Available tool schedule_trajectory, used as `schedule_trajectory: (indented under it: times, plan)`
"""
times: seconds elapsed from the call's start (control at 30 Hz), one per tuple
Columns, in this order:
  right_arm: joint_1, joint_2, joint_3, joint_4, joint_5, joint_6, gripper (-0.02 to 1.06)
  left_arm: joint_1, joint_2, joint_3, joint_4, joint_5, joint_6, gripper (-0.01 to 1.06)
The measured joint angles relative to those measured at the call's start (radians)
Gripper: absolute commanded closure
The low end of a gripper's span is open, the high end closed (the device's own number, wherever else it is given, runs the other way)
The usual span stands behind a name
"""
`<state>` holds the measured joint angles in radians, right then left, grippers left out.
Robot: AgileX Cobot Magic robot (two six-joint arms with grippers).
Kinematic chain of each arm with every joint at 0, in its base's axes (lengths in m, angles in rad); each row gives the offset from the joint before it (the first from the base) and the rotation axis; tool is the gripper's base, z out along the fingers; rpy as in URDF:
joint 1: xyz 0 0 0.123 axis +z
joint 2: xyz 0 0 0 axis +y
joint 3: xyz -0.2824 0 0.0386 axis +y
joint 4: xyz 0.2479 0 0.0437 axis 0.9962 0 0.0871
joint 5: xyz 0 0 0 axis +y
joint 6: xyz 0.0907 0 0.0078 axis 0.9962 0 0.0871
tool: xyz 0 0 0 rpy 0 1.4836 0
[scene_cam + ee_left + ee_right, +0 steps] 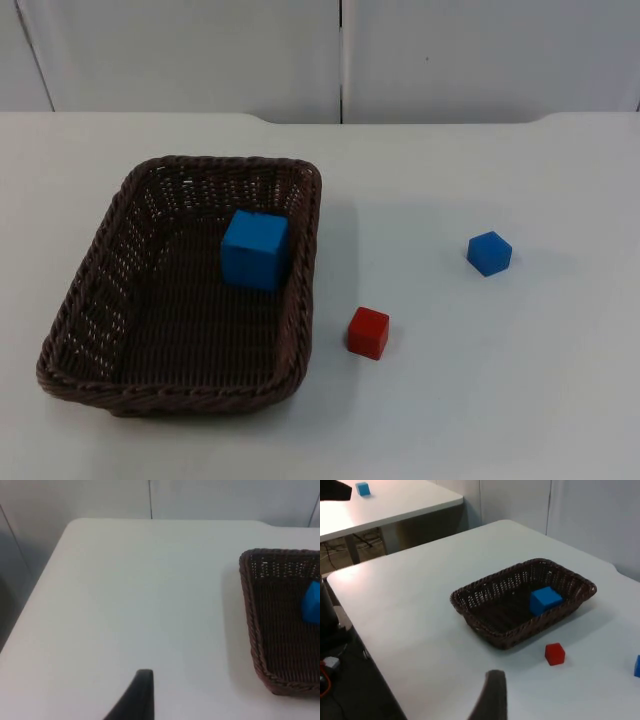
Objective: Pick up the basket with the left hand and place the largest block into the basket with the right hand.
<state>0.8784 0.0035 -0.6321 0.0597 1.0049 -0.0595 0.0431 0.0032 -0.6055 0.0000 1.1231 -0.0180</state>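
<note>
Fingertips come first: one black fingertip of the left gripper [140, 695] stands over bare table [500, 400] well to the side of the basket [90, 290], and one fingertip of the right gripper [490, 697] hangs above the table short of the basket and blocks; whether either gripper is wide or narrow I cannot tell. Neither holds anything. The dark brown wicker basket rests on the table, and the large blue block [255, 249] sits inside it against one side wall. Just outside that wall lies the small red block [368, 332], and the small blue block [489, 253] sits farther off.
</note>
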Motion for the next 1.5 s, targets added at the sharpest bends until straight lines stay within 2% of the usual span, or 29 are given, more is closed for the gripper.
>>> schedule_trajectory:
  times: [0.33,0.9,1.5]
  plan:
    - [0.0,-0.001,0.073,0.0,0.046,0.022,0.33,0.0,0.0,0.106,0.0,-0.021,-0.008,0.0]
    - [0.0,-0.001,0.117,-0.033,0.078,0.067,0.33,0.0,0.0,0.106,0.0,-0.038,-0.008,0.0]
    - [0.0,-0.001,0.117,-0.034,0.078,0.059,0.33,0.0,0.0,0.106,0.0,-0.038,-0.008,0.0]
